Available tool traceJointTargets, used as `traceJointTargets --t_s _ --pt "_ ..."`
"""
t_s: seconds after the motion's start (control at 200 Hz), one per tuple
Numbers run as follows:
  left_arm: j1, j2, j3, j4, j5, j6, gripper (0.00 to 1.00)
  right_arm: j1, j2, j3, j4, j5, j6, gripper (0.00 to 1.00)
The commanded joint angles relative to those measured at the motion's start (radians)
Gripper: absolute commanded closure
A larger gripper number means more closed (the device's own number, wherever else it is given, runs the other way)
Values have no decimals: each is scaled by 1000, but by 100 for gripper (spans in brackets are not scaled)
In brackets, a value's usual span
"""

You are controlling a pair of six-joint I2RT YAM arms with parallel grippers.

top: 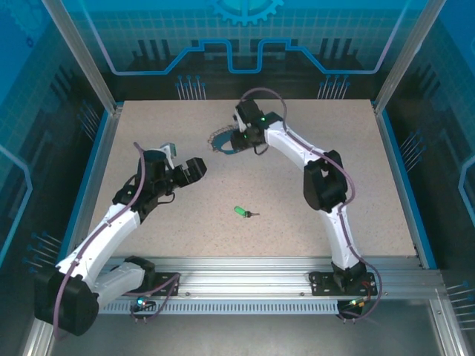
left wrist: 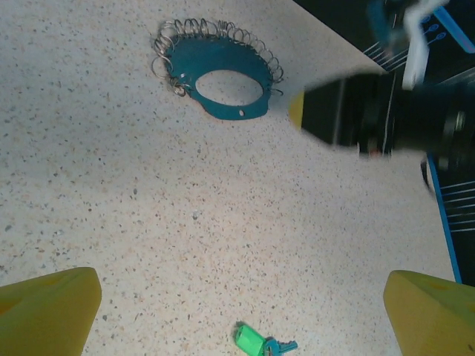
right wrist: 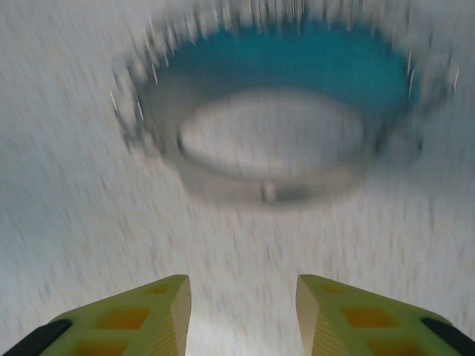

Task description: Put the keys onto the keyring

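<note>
Top external view: key (top: 240, 213) and keyring (top: 223, 141) lie well apart on the table (top: 282, 245).
Nearest the arm bases, the green-headed key is touched by nothing. Beyond it the left gripper (top: 194, 169) stands spread wide, empty. Farthest, the right gripper (right wrist: 243, 297) is parted narrowly, gripping nothing, just short of the teal, chain-edged keyring.

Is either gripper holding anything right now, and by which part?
Nothing held: left gripper and right gripper are open and empty; keyring and key lie on the table.
</note>
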Motion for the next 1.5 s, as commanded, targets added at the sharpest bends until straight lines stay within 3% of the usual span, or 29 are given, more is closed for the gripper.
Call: traceJointTargets --t_s 0.0,0.145,0.35,0.75,1.2,1.496 --pt "-8 -12 -7 -11 35 -34 1 -2 179 257 -170 43 -8 57" --pt "-8 -10 3 -19 55 -52 1 -20 354 522 -228 29 17 59" --pt "-8 -4 7 -22 97 -70 1 -37 393 478 -87 -48 59 64" --pt "-8 -21 15 -49 122 -46 1 -28 424 456 -179 -34 127 67" --pt "-8 -97 -5 -77 145 -39 1 64 191 37 -142 38 154 77" --pt "-8 -162 -6 -115 165 -36 1 165 33 -237 -74 100 205 78"
